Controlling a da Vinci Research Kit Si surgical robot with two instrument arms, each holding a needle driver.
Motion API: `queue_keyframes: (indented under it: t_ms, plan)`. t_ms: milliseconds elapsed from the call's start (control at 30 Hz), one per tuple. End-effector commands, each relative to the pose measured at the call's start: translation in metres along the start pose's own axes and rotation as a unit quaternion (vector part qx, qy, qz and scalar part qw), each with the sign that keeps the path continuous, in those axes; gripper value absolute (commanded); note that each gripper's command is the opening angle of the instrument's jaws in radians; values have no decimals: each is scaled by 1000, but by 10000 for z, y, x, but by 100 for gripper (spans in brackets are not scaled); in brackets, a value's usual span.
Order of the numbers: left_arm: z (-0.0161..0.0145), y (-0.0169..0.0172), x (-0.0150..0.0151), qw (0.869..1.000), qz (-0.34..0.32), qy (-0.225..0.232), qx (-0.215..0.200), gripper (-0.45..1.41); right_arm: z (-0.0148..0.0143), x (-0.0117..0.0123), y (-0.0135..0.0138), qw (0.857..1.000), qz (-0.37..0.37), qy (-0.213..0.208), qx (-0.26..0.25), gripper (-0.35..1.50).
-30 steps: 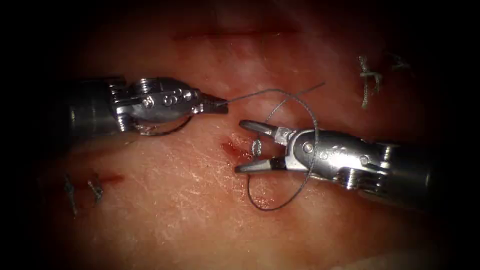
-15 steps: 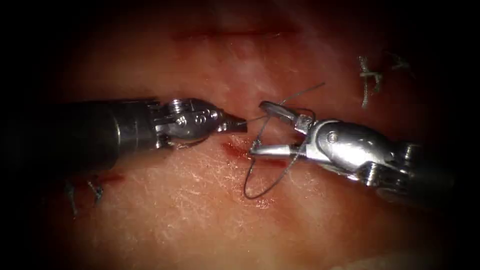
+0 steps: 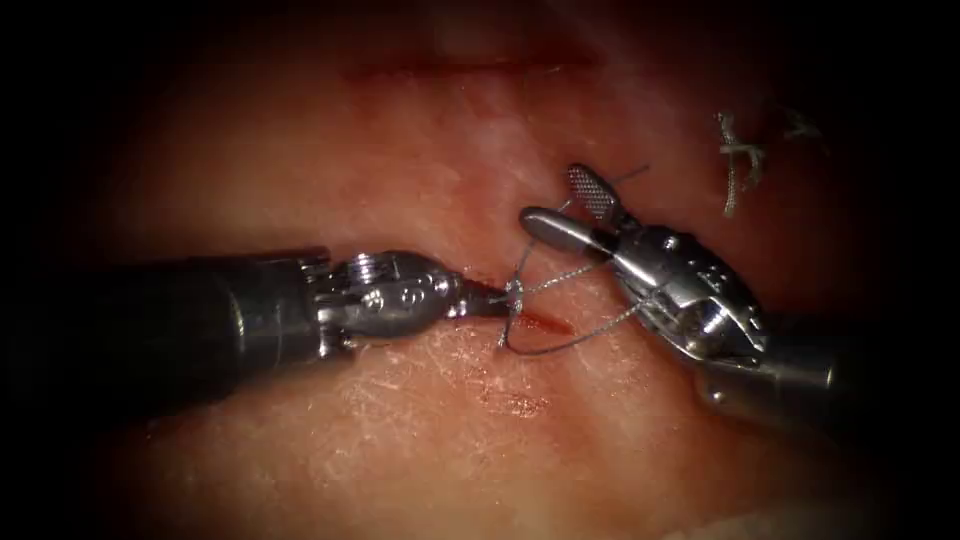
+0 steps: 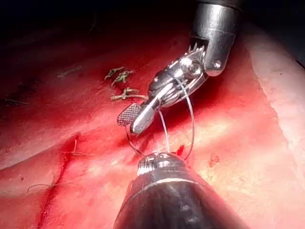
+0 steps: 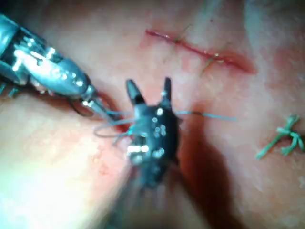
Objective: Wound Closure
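Left tool point(image 3: 487, 297) jaws pinched on the thread point(image 3: 560, 345) right at the knot point(image 3: 514, 291) over the cut point(image 3: 535, 320) in the tissue point(image 3: 400, 430). Right tool point(image 3: 570, 205) jaws spread, gripping nothing, thread looped around its wrist just right of the cut. Needle can't be made out. Cut ends of thread point(image 3: 738, 160) lie well to the right.

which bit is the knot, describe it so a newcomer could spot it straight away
Start at the left tool, the long shaft lying across the tissue. Right at its shut jaw tips, by the red fluid, sits the knot: a pale twisted lump, where the thread elsewhere runs thin.
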Motion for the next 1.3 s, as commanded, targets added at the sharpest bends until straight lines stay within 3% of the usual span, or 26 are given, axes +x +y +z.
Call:
queue_keyframes:
  t_ms: [33, 233, 400, 600, 733, 1100, 1300]
  plan:
    - [6, -2, 2, 1000, 0, 0, -1, -45, 10, -13, 3, 1000, 22, -6, -1, 78]
    - [5, 1, 3, 1000, 2, 1, -3, -45, 22, -33, 18, 991, 134, -11, 2, 76]
    - [2, 1, 0, 1000, 5, 2, -6, -45, 22, -48, 28, 971, 239, -23, -2, 74]
    - [0, -1, -3, 1000, 7, 3, -9, -45, 19, -52, 32, 962, 271, -38, -10, 76]
    - [-2, -1, -5, 1000, 9, 3, -8, -45, 15, -54, 37, 948, 314, -32, -28, 79]
    - [-5, 2, -17, 1000, 9, 2, -7, -45, 2, -47, 48, 944, 324, -2, -63, 88]
    - [-4, 4, -19, 1000, 8, 1, -7, -45, 20, -51, 46, 947, 316, -11, -55, 86]
